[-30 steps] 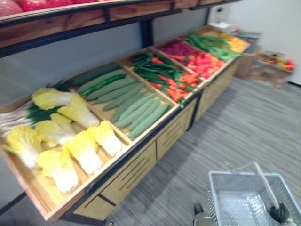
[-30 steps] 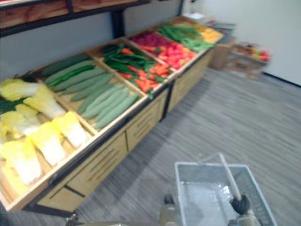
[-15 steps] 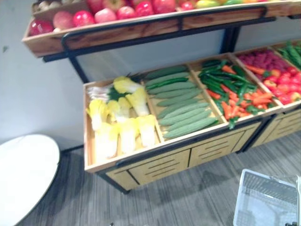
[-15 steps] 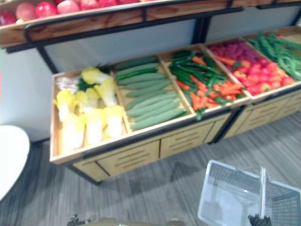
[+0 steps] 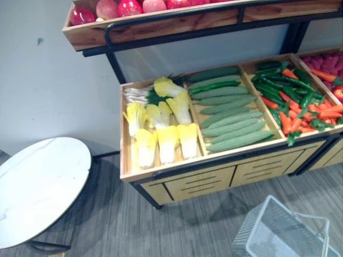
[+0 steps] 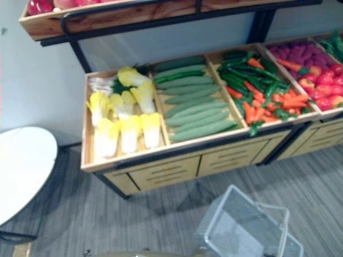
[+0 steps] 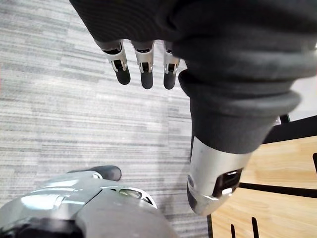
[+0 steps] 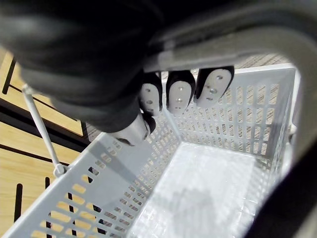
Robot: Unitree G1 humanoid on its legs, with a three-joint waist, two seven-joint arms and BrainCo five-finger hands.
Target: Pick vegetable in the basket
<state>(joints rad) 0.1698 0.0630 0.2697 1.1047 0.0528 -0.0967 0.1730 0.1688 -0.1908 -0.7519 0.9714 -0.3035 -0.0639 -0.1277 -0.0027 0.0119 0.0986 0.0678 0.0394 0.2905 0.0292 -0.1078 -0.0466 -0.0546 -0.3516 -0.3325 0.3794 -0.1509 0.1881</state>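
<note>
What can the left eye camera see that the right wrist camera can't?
Left eye view: yellow cabbages, green cucumbers, red apples on the top shelf and a round white table. Right wrist view: the right hand up close, its fingers curled round the handle of the basket, and the basket's bare floor. Both: the white basket and the front of the wooden stand.

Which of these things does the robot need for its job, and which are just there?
For the job: basket, right hand curled on its handle, open left hand, cabbages, cucumbers, carrots.
Just there: round white table, apples on the top shelf.
</note>
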